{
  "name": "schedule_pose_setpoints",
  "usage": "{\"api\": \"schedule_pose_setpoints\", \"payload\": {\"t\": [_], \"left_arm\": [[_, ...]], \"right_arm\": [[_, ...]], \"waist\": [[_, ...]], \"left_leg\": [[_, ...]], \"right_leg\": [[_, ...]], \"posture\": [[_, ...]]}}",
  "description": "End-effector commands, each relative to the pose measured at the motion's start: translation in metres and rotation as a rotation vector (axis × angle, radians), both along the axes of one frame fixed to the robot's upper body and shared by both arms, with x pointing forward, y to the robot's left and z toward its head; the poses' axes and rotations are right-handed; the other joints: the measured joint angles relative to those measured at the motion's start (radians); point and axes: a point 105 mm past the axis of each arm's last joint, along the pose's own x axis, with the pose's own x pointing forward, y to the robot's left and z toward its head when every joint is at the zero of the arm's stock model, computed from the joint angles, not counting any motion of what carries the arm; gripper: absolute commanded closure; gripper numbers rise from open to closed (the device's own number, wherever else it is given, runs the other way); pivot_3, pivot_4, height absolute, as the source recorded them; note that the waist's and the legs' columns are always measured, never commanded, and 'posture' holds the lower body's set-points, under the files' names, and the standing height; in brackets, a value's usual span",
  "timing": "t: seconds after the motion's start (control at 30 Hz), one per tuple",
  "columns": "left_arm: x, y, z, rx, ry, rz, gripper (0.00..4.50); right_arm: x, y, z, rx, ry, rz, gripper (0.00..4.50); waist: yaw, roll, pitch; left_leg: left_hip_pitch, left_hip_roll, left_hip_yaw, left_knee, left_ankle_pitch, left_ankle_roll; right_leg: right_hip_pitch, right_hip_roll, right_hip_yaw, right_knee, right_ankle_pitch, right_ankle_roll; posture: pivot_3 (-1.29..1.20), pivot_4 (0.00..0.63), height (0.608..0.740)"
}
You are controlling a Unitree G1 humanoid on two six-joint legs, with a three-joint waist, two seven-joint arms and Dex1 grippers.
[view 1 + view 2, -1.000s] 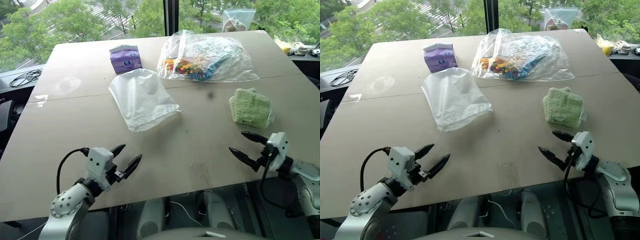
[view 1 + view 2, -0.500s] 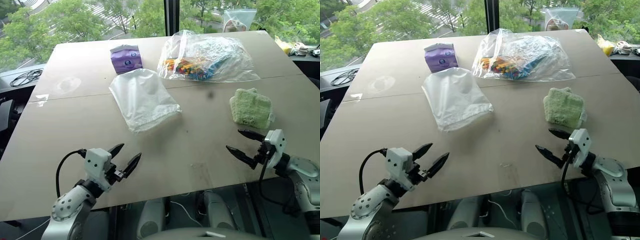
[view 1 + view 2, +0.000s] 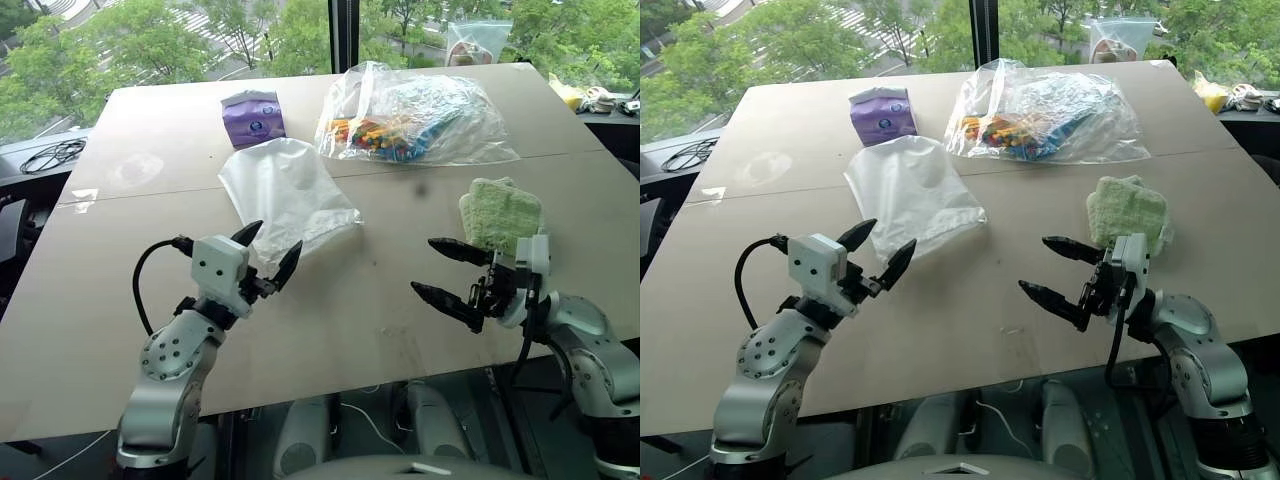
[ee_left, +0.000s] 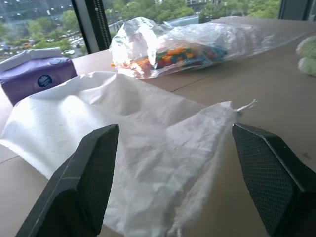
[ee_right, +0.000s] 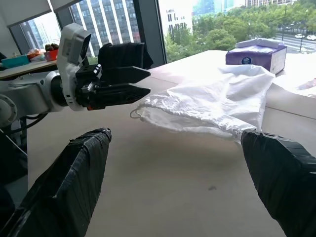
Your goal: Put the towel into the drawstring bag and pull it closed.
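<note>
While both arms are hovering above the tan table [image 3: 120, 300] with nothing in their grasp, the job is sitting at its very beginning. The left gripper [image 3: 268, 250] is spreading its two black fingers wide just short of the near edge of the white drawstring bag [image 3: 285, 195], which is lying flat and limp on the table with its gathered mouth and cord end facing the robot. The right gripper [image 3: 447, 272] is likewise standing fully parted and holding nothing, pointing across toward the bag, while the pale green towel [image 3: 500, 213] is resting just behind it, near the table's right side and well apart from the bag.

Several things are threatening the next move, in my judgement. The bag's thin fabric is lying collapsed, so a finger coming in may be pinching both layers together and sealing the mouth instead of opening it. The right gripper is aiming away from the towel, so a careless swing back may be nudging the fluffy cloth toward the edge. The clear plastic bag of colourful pieces [image 3: 415, 115] and the purple tissue pack [image 3: 252, 117] are sitting just behind the drawstring bag, so a push on the sack could be sliding it into them.
</note>
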Motion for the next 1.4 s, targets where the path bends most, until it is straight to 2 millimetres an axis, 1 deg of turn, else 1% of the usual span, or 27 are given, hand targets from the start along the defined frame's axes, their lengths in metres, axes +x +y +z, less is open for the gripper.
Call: {"api": "schedule_pose_setpoints", "payload": {"t": [0.03, 0.17, 0.23, 0.37, 0.47, 0.6, 0.7, 0.8, 0.93, 1.13, 1.27, 1.37, 1.4], "left_arm": [[0.005, -0.011, -0.001, 0.115, -0.049, 0.019, 0.76], [0.010, -0.016, -0.002, 0.225, -0.085, 0.041, 0.76], [0.013, -0.019, -0.002, 0.248, -0.100, 0.043, 0.76], [0.013, -0.026, -0.009, 0.290, -0.102, 0.026, 0.76], [0.015, -0.023, -0.013, 0.299, -0.092, 0.058, 0.76], [0.013, -0.023, -0.017, 0.318, -0.083, 0.051, 0.76], [0.009, -0.019, -0.016, 0.322, -0.082, 0.054, 0.76], [0.009, -0.015, -0.016, 0.328, -0.082, 0.063, 0.76], [0.018, -0.010, -0.016, 0.345, -0.086, 0.092, 0.76], [0.035, -0.009, -0.014, 0.374, -0.096, 0.114, 0.76], [0.047, -0.002, -0.020, 0.420, -0.062, 0.171, 0.76], [0.051, 0.001, -0.013, 0.421, -0.089, 0.209, 1.50], [0.051, 0.001, -0.011, 0.420, -0.103, 0.214, 2.02]], "right_arm": [[0.002, -0.007, 0.010, 0.003, -0.043, -0.023, 0.00], [0.004, -0.010, 0.007, -0.003, -0.040, -0.044, 0.00], [0.004, -0.011, 0.007, -0.004, -0.037, -0.050, 0.00], [0.004, -0.013, 0.007, -0.005, -0.035, -0.057, 0.00], [0.004, -0.015, 0.007, -0.009, -0.035, -0.065, 0.00], [0.004, -0.016, 0.007, -0.012, -0.034, -0.073, 0.00], [0.005, -0.017, 0.007, -0.015, -0.036, -0.078, 0.00], [0.007, -0.018, 0.007, -0.017, -0.039, -0.086, 0.00], [0.010, -0.017, 0.007, -0.018, -0.048, -0.094, 0.00], [0.012, -0.018, 0.008, -0.019, -0.059, -0.107, 0.00], [0.013, -0.018, 0.009, -0.020, -0.065, -0.116, 0.00], [0.013, -0.018, 0.009, -0.020, -0.069, -0.121, 0.00], [0.013, -0.018, 0.009, -0.020, -0.069, -0.122, 0.00]], "waist": [[0.000, 0.000, 0.000], [0.000, 0.000, 0.000], [0.000, 0.000, 0.000], [-0.001, 0.000, 0.000], [-0.001, 0.000, 0.000], [-0.001, 0.000, 0.000], [-0.002, 0.000, 0.000], [-0.001, 0.000, 0.000], [0.001, 0.000, 0.000], [-0.001, 0.000, 0.000], [0.000, 0.000, 0.000], [-0.002, 0.000, 0.000], [-0.001, 0.000, 0.000]], "left_leg": [[0.000, 0.000, 0.000, 0.000, 0.000, 0.000], [0.000, 0.000, 0.000, 0.000, -0.001, -0.001], [0.000, 0.000, 0.000, 0.000, -0.001, -0.002], [0.000, 0.001, 0.000, 0.000, -0.002, -0.003], [0.000, 0.001, 0.000, 0.000, -0.002, -0.003], [0.000, 0.001, 0.000, 0.000, -0.001, -0.001], [0.000, 0.001, 0.000, 0.000, -0.001, -0.001], [0.000, 0.001, 0.000, 0.000, -0.001, -0.002], [0.000, 0.001, 0.000, 0.000, -0.002, -0.003], [0.001, 0.000, 0.001, 0.002, -0.001, -0.002], [0.001, 0.000, 0.000, 0.002, 0.000, 0.000], [0.002, 0.000, 0.000, 0.003, 0.000, 0.000], [0.002, 0.000, 0.000, 0.003, 0.000, 0.000]], "right_leg": [[0.000, 0.000, 0.000, 0.000, 0.000, 0.000], [0.000, 0.000, 0.000, 0.000, 0.000, 0.000], [0.000, 0.000, 0.000, 0.000, 0.000, 0.000], [0.000, 0.000, 0.000, 0.000, 0.000, 0.000], [0.000, 0.000, 0.000, 0.000, 0.000, 0.000], [0.000, 0.000, 0.000, 0.001, 0.000, 0.000], [0.000, 0.000, 0.000, 0.001, 0.000, 0.000], [0.000, 0.000, 0.000, 0.001, 0.000, 0.000], [0.000, -0.001, 0.000, 0.001, 0.000, 0.000], [0.000, -0.001, 0.000, 0.004, 0.000, 0.000], [-0.001, -0.001, 0.000, 0.008, 0.000, 0.000], [-0.001, -0.001, 0.000, 0.009, 0.000, 0.000], [-0.001, -0.001, 0.000, 0.009, 0.000, 0.000]], "posture": [[0.00, 0.150, 0.740], [0.00, 0.150, 0.740], [0.00, 0.150, 0.740], [0.00, 0.150, 0.740], [0.00, 0.150, 0.740], [0.00, 0.150, 0.740], [0.00, 0.150, 0.740], [0.00, 0.150, 0.740], [0.00, 0.150, 0.740], [0.00, 0.150, 0.740], [0.00, 0.150, 0.740], [0.00, 0.150, 0.740], [0.00, 0.150, 0.740]]}}
